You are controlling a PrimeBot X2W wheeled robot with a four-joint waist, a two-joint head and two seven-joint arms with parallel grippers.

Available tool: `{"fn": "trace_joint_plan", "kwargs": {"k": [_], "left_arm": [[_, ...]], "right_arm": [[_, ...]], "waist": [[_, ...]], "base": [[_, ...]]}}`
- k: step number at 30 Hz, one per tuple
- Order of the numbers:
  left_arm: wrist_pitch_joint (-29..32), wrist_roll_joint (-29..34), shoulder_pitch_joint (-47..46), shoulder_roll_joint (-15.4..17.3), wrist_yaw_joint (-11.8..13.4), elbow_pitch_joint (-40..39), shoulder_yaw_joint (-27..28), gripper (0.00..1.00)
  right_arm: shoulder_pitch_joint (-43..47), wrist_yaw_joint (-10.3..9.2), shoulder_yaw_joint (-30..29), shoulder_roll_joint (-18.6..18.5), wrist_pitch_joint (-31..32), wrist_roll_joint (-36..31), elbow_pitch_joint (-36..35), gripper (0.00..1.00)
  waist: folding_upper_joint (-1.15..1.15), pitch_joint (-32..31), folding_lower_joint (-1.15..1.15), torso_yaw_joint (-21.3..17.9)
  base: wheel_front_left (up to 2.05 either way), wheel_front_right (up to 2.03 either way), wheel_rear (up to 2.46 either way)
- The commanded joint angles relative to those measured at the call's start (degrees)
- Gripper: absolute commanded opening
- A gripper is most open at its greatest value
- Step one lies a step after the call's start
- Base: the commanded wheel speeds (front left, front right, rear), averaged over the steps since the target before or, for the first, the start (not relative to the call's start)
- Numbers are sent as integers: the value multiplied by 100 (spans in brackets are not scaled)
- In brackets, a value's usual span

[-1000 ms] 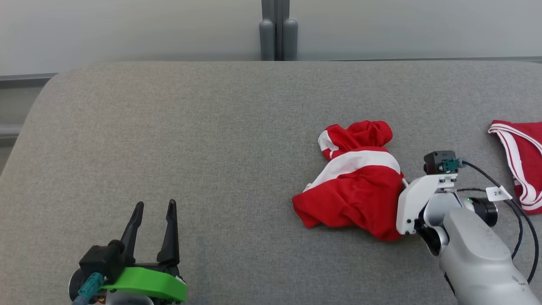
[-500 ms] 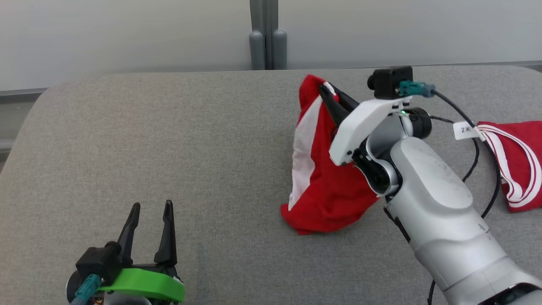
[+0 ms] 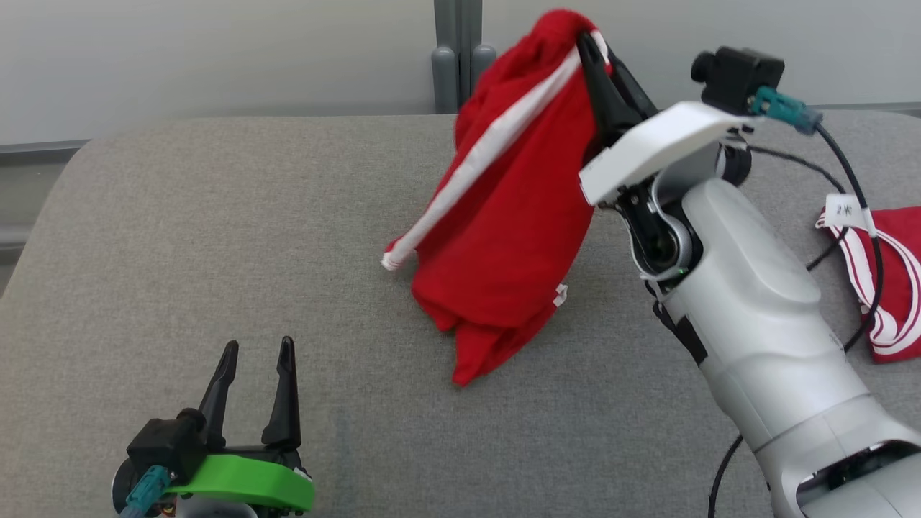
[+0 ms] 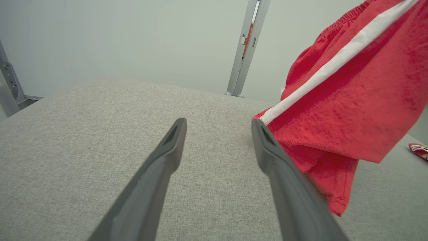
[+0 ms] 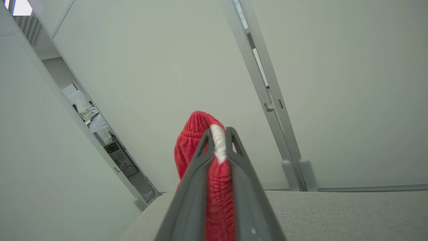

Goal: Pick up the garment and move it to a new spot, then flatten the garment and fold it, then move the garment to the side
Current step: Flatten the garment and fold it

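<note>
Left pincer: my left pincer [image 3: 258, 344] sits low at the near left over the bench [image 3: 216, 216], its fingers spread wide with nothing between them.
Bench: a grey woven cover, rounded at its far left corner.
Garment: the red garment [image 3: 504, 230] hangs in a long bunch right of centre, lifted by its top edge. A white stripe [image 3: 489, 147] slants down its left side. I cannot tell whether its lowest corner touches the bench.
Right pincer: my right pincer [image 3: 586, 39] is raised high, fingers clamped on the garment's top edge. My right wrist view shows red and white cloth pinched between them.
Far right: a second red piece [image 3: 892, 288] with white bands lies on the bench, well apart from the hanging garment.
</note>
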Motion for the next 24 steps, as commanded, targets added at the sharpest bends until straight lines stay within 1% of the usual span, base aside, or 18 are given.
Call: {"fn": "trace_joint_plan", "kwargs": {"k": [1,5,8,12,18,19,20,21,22,24], "left_arm": [[-14,-21,43,7,-14,-19,32,100],[-14,6,-8,4,-14,-48,30,100],[-14,30,-87,3,-14,-60,10,100],[-14,31,-134,7,-14,-68,17,100],[-14,29,-201,17,-14,-36,-8,100],[-14,27,-200,18,-14,-22,-16,100],[-14,25,-202,19,-14,-13,-21,100],[-14,23,-205,21,-14,-7,-26,100],[-14,21,-204,25,-14,-1,-35,100],[-14,15,-177,31,-14,7,-40,100]], "right_arm": [[214,-1,-131,-30,-73,-28,177,0],[596,-1,-786,-39,-288,-522,808,0],[919,-1,-1463,-165,-409,-967,1171,0],[1330,-1,-2253,-254,-468,-1420,1313,0],[1920,-1,-3079,-248,-470,-2112,1231,0],[2085,-1,-3283,-224,-472,-2372,1243,0],[2149,-1,-3381,-207,-472,-2522,1244,34],[2194,-1,-3441,-190,-454,-2613,1243,95],[2245,-1,-3513,-172,-450,-2740,1209,100],[2347,-1,-3585,-138,-452,-2950,1102,100]], "waist": [[0,42,0,-53],[0,133,0,-179],[0,195,0,-255],[0,263,0,-349],[0,293,0,-431],[0,284,0,-442],[0,277,0,-445],[0,269,0,-445],[0,252,0,-443],[0,215,0,-439]], "base": [[0,0,0],[0,0,0],[0,0,0],[0,0,0],[0,0,0],[0,0,0],[0,0,0],[0,0,0],[0,0,0],[0,0,0]]}}
